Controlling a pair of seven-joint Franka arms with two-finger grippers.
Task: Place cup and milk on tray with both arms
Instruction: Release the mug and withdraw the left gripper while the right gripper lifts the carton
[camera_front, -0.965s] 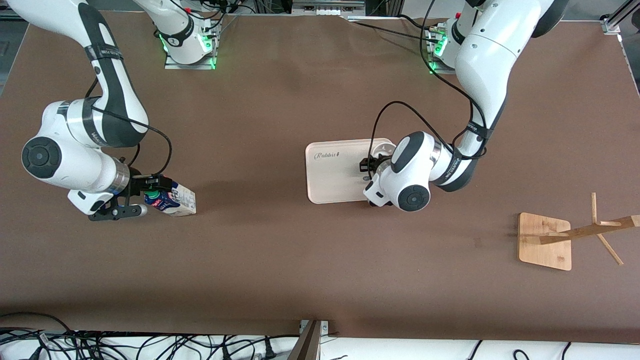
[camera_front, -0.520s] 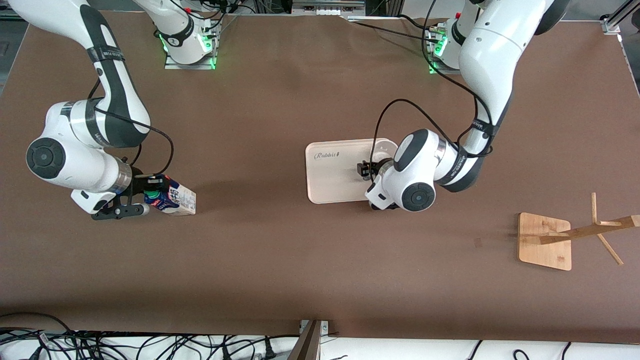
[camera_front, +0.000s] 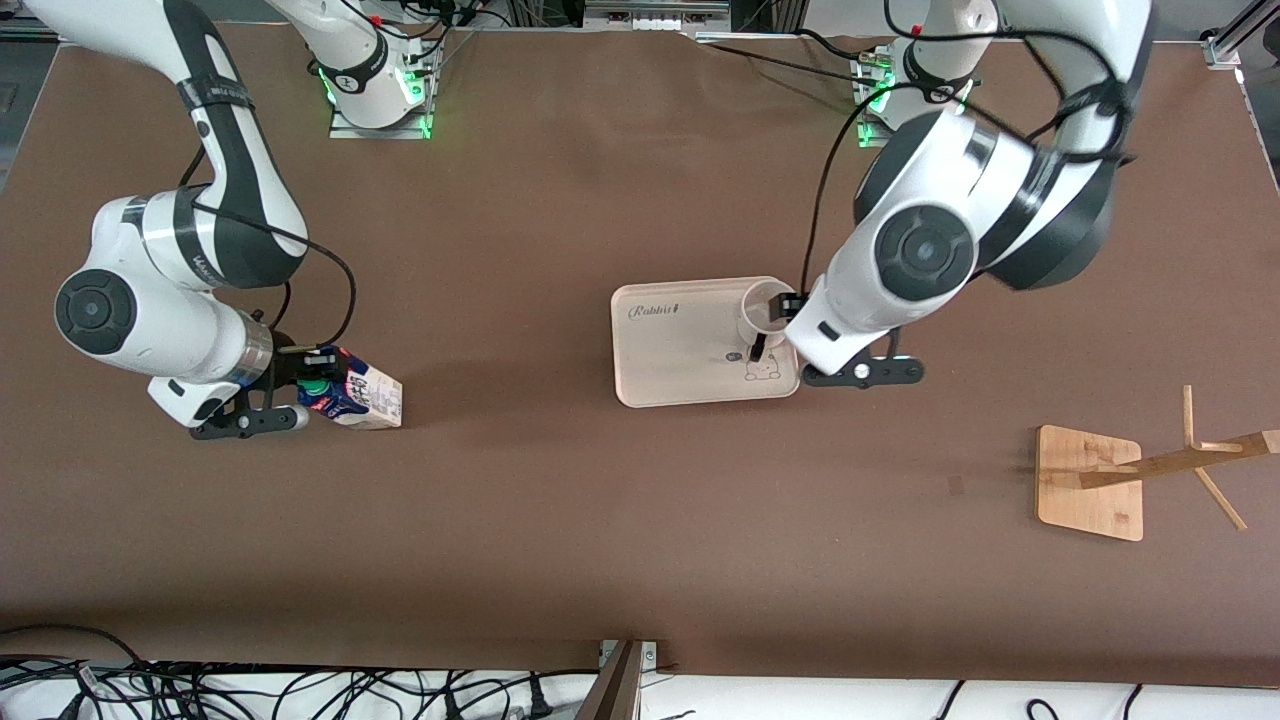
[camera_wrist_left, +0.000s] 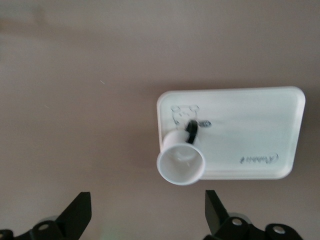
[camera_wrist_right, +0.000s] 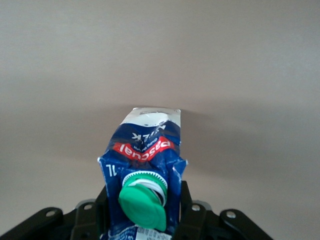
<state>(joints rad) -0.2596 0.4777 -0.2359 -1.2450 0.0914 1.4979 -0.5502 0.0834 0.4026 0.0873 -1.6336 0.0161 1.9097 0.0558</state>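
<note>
The white cup (camera_front: 765, 305) stands upright on the cream tray (camera_front: 680, 350), in the corner toward the left arm's end, with its black handle pointing at the rabbit drawing. My left gripper (camera_front: 800, 312) is open and empty, raised above that end of the tray. In the left wrist view it (camera_wrist_left: 146, 210) is clear of the cup (camera_wrist_left: 181, 162) and tray (camera_wrist_left: 250, 125). My right gripper (camera_front: 312, 385) is shut on the milk (camera_front: 360, 397) at its top by the green cap, toward the right arm's end. The carton is tilted. It fills the right wrist view (camera_wrist_right: 145, 145) between my gripper's (camera_wrist_right: 142, 212) jaws.
A wooden rack with a square base (camera_front: 1090, 482) stands toward the left arm's end, nearer to the front camera than the tray. Cables (camera_front: 250, 690) lie along the table's near edge. Brown tabletop (camera_front: 500, 400) lies between the milk and the tray.
My left gripper has let go of the cup and risen away from the tray; the cup now stands uncovered. My right gripper has shifted slightly toward the tray with the milk.
</note>
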